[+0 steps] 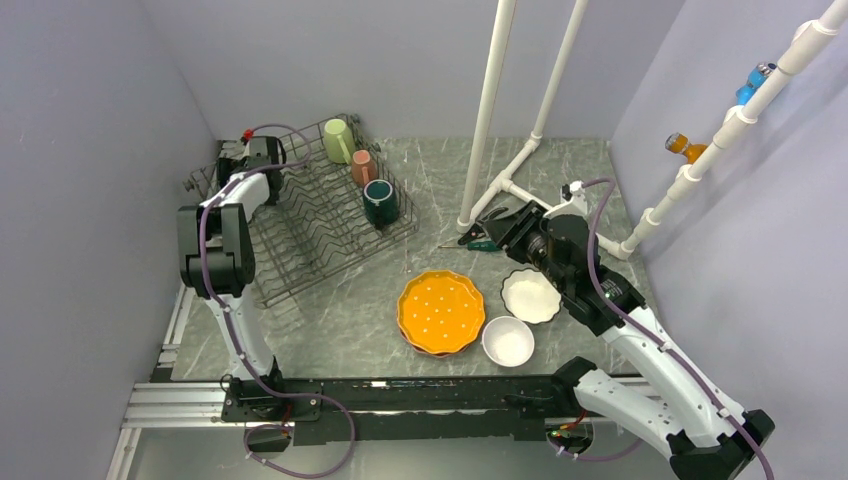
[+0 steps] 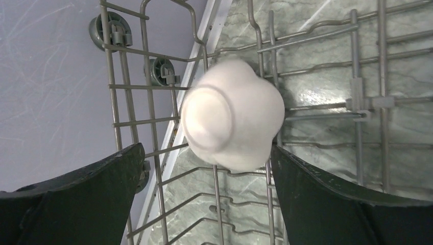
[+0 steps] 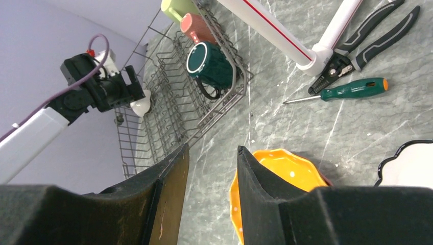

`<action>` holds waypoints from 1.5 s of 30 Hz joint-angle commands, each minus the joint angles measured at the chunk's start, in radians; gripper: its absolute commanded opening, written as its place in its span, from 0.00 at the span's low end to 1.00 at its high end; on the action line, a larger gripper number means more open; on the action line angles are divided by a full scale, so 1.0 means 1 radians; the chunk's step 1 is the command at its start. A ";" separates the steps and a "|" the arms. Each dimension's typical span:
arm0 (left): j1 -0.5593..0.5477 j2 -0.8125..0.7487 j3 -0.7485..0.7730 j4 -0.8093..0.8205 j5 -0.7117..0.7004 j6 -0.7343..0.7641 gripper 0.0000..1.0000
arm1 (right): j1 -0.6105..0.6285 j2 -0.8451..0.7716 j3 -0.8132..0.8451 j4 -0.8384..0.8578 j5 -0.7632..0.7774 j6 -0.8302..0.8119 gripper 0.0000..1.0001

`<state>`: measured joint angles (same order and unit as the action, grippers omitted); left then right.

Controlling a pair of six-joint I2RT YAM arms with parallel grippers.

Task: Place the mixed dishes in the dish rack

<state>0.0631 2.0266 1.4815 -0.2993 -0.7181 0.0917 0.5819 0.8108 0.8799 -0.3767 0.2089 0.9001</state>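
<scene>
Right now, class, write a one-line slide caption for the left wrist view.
Open left hand above a white scalloped dish, upside down in the rack.

Between the spread jaws of the left gripper sits a white scalloped bowl, with slim gaps either side. Dish rack wires lie beneath it, and the wall is close on the left. Ahead of the right gripper a strip of table lies bare. The orange plates sit just right, with the white pipe, pliers and screwdriver beyond.
</scene>
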 commanded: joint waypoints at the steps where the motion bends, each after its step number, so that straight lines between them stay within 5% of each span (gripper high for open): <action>1: -0.040 -0.125 0.051 -0.041 0.033 -0.062 0.99 | -0.001 -0.016 0.017 -0.048 0.034 -0.049 0.41; 6: -0.084 -0.211 0.125 -0.168 0.154 -0.211 0.99 | 0.000 -0.004 0.028 -0.148 0.071 -0.112 0.42; 10: -0.107 -0.294 0.168 -0.252 0.392 -0.343 0.99 | -0.001 0.042 0.037 -0.241 0.076 -0.154 0.44; 17: -0.163 -0.545 -0.131 0.036 0.857 -0.457 0.99 | -0.002 0.121 0.012 -0.366 0.094 -0.158 0.49; 24: -0.324 -0.591 -0.163 0.147 1.126 -0.455 0.95 | -0.001 0.206 -0.007 -0.396 0.143 -0.065 0.49; 36: -0.499 -0.604 -0.147 0.131 1.166 -0.351 0.99 | -0.001 0.537 -0.055 -0.269 0.204 0.098 0.48; 45: -0.502 -0.599 -0.130 0.106 1.160 -0.335 0.99 | -0.001 0.714 -0.081 -0.158 0.297 0.103 0.35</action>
<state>-0.4389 1.4536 1.3167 -0.2012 0.4389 -0.2745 0.5819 1.4891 0.8001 -0.6170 0.4313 0.9878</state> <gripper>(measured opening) 0.992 0.366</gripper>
